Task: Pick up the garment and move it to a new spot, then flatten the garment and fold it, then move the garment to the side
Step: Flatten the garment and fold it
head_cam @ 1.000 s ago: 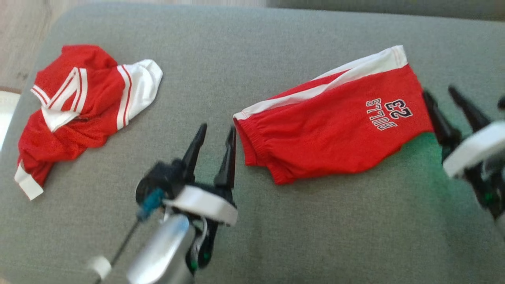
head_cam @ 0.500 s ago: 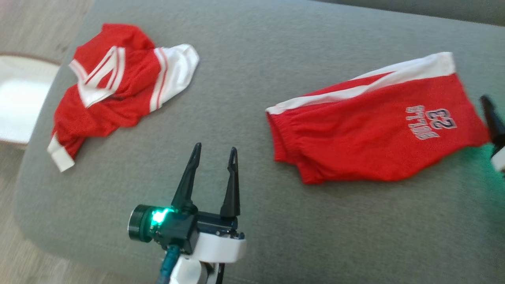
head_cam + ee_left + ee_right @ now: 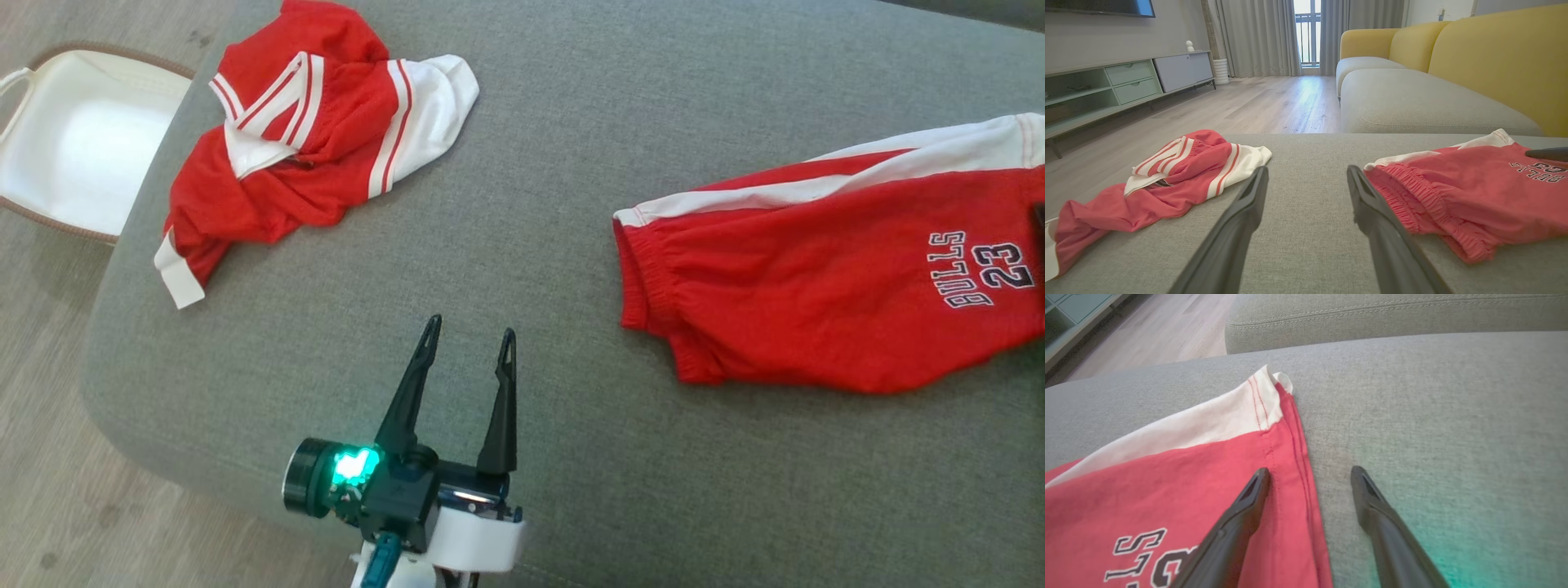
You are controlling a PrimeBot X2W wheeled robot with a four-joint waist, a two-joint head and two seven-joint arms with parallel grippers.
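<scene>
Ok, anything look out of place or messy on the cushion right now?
The red-and-white jersey lies crumpled in a heap near the left corner of the gray cushion. The red Bulls shorts lie flat and folded. Nothing looks spilled or damaged.

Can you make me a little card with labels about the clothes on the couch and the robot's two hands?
surface: gray cushion
shorts: red, white stripe, "BULLS 23", lying flat on the right
shirt: red and white, crumpled, far left
left hand: open, empty, above bare cushion between the clothes
right hand: open, empty, straddling the shorts' hem
floor: white basket beside the cushion
</scene>
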